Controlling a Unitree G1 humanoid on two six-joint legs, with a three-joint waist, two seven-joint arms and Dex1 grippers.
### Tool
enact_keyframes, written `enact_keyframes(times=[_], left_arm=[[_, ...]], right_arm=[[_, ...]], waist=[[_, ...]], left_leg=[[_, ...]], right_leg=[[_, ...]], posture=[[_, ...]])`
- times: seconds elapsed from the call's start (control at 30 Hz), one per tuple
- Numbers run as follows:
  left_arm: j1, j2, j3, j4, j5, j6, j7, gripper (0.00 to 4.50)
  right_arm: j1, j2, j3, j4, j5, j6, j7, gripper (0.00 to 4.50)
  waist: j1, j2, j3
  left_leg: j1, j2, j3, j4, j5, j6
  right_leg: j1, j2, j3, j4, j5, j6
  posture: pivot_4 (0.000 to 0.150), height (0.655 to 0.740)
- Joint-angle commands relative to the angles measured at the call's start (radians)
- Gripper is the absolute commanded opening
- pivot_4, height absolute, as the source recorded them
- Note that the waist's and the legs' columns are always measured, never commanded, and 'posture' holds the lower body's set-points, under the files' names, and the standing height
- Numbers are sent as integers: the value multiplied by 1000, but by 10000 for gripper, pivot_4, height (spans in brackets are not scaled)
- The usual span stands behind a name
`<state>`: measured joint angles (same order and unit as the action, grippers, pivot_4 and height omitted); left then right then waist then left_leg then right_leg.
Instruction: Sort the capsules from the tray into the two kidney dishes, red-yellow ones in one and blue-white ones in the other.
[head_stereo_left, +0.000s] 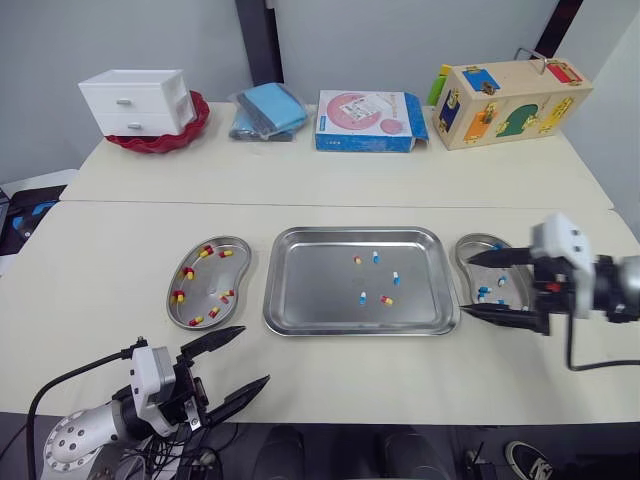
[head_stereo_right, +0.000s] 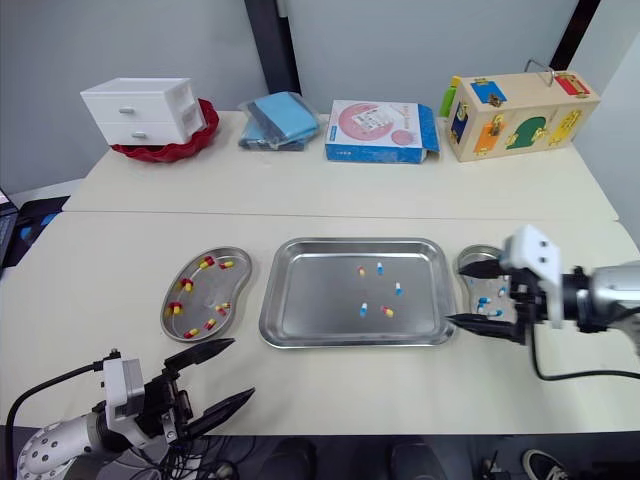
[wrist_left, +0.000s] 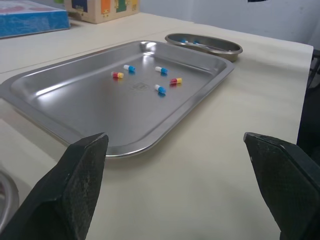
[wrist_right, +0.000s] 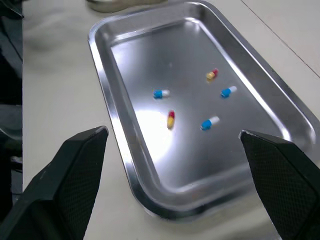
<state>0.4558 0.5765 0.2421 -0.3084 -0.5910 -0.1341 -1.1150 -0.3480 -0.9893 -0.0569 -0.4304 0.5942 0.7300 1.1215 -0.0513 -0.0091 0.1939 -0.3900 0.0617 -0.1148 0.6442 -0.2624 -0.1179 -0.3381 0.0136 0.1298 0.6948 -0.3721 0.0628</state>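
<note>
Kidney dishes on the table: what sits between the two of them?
The steel tray lies between the left dish and right dish, holding five loose capsules, as the left eye view shows.

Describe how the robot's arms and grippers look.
The left gripper and right gripper each have two long black tapered fingers on a white boxy housing. The arms are silver-grey; the left arm shows a ring of bolt holes. A black cable runs from each wrist.
</note>
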Motion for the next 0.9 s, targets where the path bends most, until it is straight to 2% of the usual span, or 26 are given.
enact_keyframes(times=[0.03, 0.17, 0.4, 0.5, 0.6, 0.9], left_arm=[[14, 1, 16, -34, -8, 2, 6, 45000], [24, 4, 28, -30, -5, -1, 9, 45000], [36, 1, 35, -43, -6, -1, 20, 45000], [46, 0, 36, -47, -5, -5, 19, 45000], [47, 0, 35, -45, -2, -7, 20, 45000], [45, 6, 35, -46, 0, -5, 19, 45000]], right_arm=[[-87, 32, 127, 2, -55, 14, -15, 44544], [-246, 164, 342, 103, -199, 3, -60, 44544], [-305, 307, 481, 189, -326, 6, -140, 44544], [-309, 326, 500, 201, -358, 1, -146, 38921], [-313, 342, 508, 208, -373, 1, -146, 28603], [-317, 392, 523, 244, -438, -12, -155, 28603]], waist=[[3, 0, 0], [-2, 0, 0], [1, -1, -1], [1, -1, 0], [1, -1, 0], [-3, -1, 0]], left_leg=[[0, 0, 0, 0, 0, 0], [-1, 1, 0, 0, 0, 0], [-10, 0, -2, 0, 0, 0], [-10, 0, -2, 0, 0, 0], [-10, 0, -2, 0, 0, 0], [-10, 0, -2, 0, 0, 0]], right_leg=[[0, 0, 0, 0, 0, 0], [-2, 0, -1, 0, 0, 0], [-11, 0, -3, 2, 0, 0], [-12, 0, -3, 2, 0, 0], [-12, 0, -3, 2, 0, 0], [-12, 0, -3, 3, 0, 0]], posture=[[1500, 7400], [1500, 7400], [1500, 7400], [1500, 7400], [1500, 7400], [1500, 7400]])
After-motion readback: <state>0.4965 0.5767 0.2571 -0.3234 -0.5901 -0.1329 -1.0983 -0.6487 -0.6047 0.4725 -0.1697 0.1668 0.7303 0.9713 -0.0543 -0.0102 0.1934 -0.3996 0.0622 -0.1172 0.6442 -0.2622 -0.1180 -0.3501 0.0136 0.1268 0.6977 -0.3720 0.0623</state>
